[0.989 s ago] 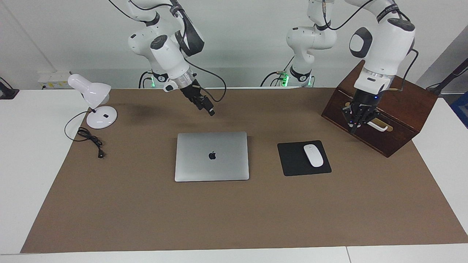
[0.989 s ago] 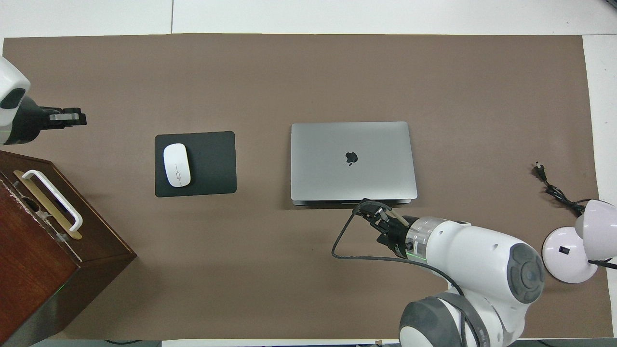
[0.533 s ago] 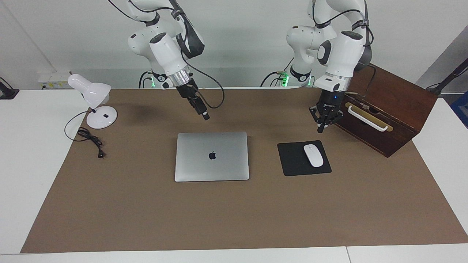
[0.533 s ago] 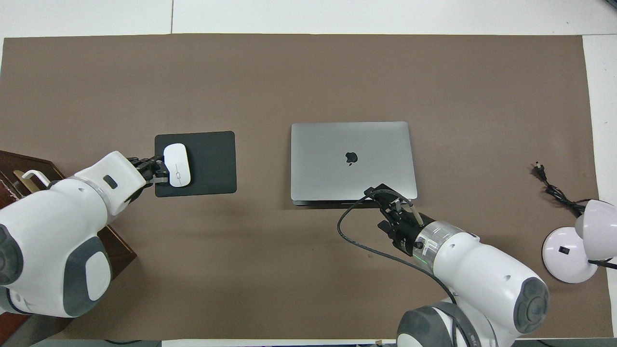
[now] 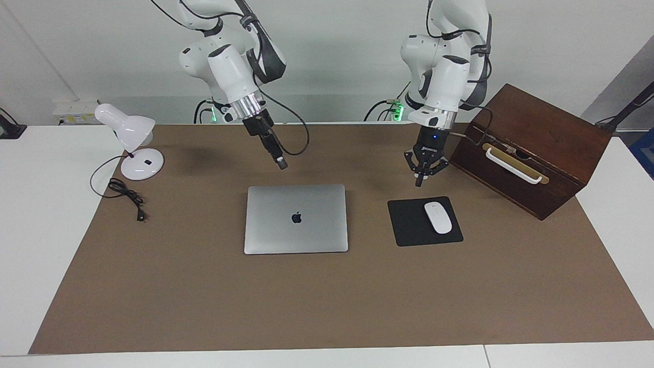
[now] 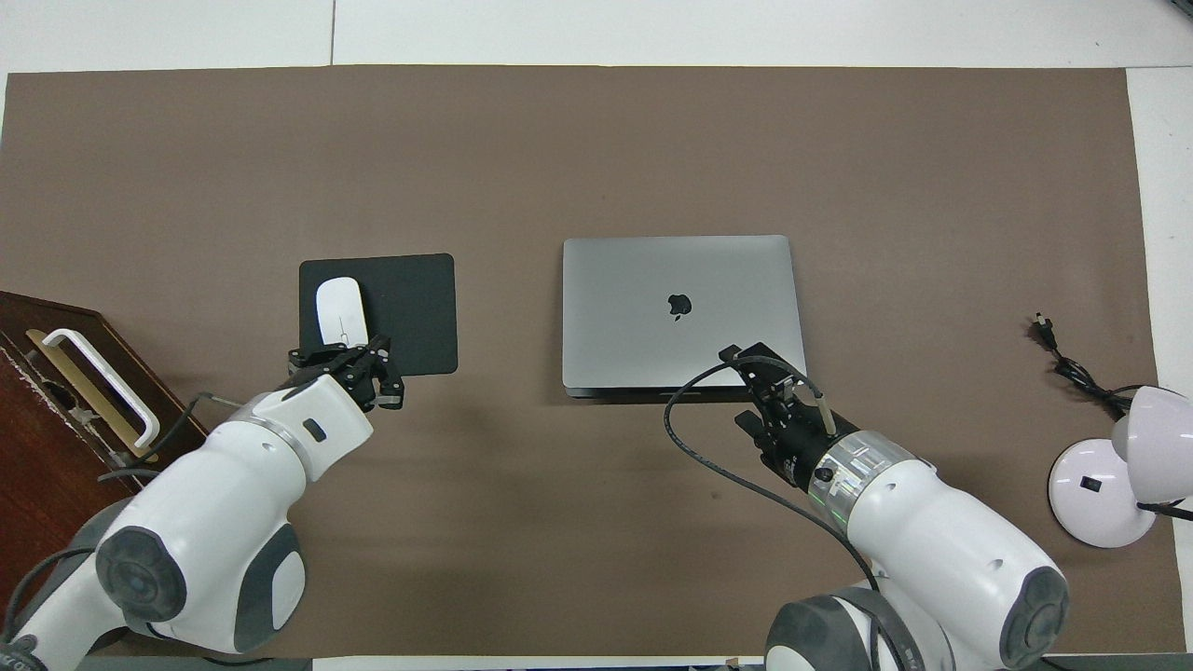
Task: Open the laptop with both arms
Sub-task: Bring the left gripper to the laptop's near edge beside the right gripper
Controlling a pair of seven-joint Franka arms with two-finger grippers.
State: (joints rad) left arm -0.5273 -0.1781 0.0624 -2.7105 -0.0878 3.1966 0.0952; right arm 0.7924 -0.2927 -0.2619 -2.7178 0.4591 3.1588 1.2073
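Observation:
The laptop (image 5: pixel 296 219) (image 6: pixel 680 312) lies closed on the brown mat, its silver lid up with the dark logo showing. My right gripper (image 5: pixel 280 163) (image 6: pixel 746 358) hangs in the air over the laptop's edge nearer the robots, not touching it. My left gripper (image 5: pixel 419 180) (image 6: pixel 347 362) is shut on nothing, its fingertips together and its links splayed. It hovers over the edge of the black mouse pad (image 5: pixel 409 225) (image 6: pixel 415 312) nearer the robots, apart from the laptop.
A white mouse (image 5: pixel 438 217) (image 6: pixel 337 311) lies on the mouse pad. A dark wooden box (image 5: pixel 541 148) (image 6: pixel 56 466) with a white handle stands at the left arm's end. A white desk lamp (image 5: pixel 134 145) (image 6: pixel 1114 466) and its black cable (image 5: pixel 127 197) are at the right arm's end.
My left arm has swung from the wooden box to the mouse pad. My right gripper has shifted slightly, closer over the laptop's edge. The laptop has not moved.

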